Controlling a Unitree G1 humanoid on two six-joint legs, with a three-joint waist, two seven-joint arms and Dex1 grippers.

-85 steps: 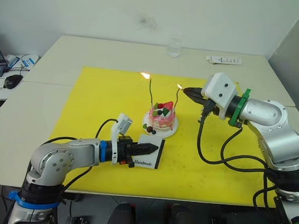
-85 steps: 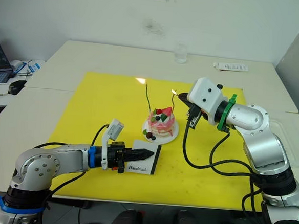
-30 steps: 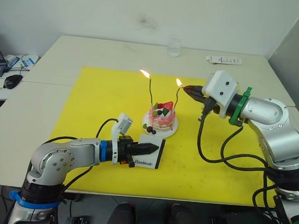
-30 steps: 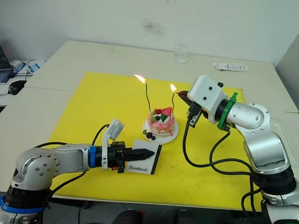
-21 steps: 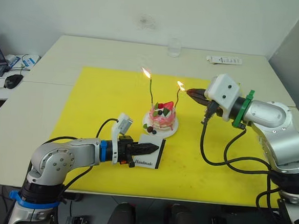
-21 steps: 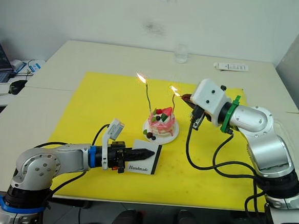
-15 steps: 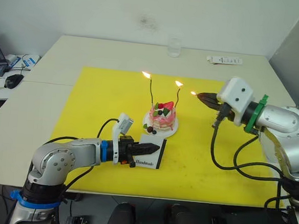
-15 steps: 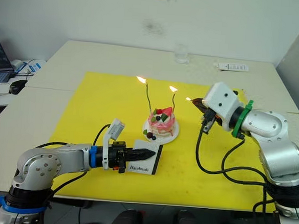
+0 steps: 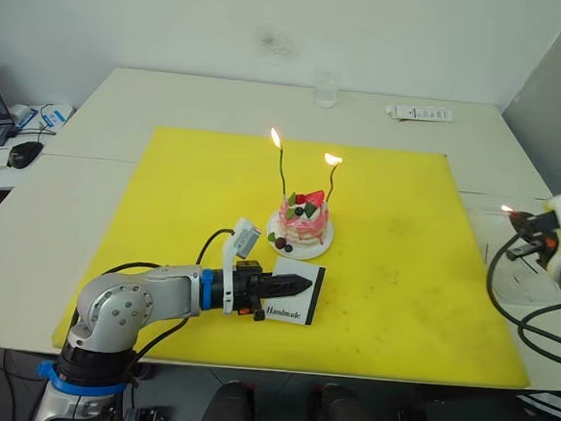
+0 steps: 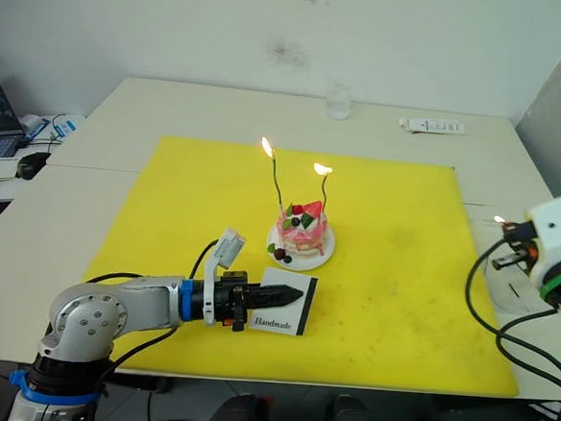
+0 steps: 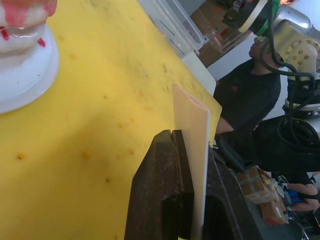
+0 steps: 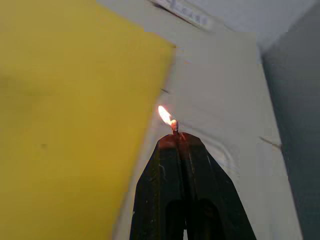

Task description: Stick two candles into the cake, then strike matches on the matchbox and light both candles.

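Right wrist view: the right jaws point(image 12: 176, 137) pinch a burning match point(image 12: 174, 127) at their tip. Left jaws point(image 11: 192, 150) clamp the matchbox point(image 11: 192, 150), the cake point(image 9: 301, 219) with two lit candles point(image 9: 282, 167) just beyond their tip.

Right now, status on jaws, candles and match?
Left gripper shut on matchbox. Right gripper shut on burning match, off the yellow mat. Both candles lit in cake. Nothing in the way.

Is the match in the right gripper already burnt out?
No. The match held in the right gripper carries a bright flame at its tip, above the pale table beside the yellow mat.
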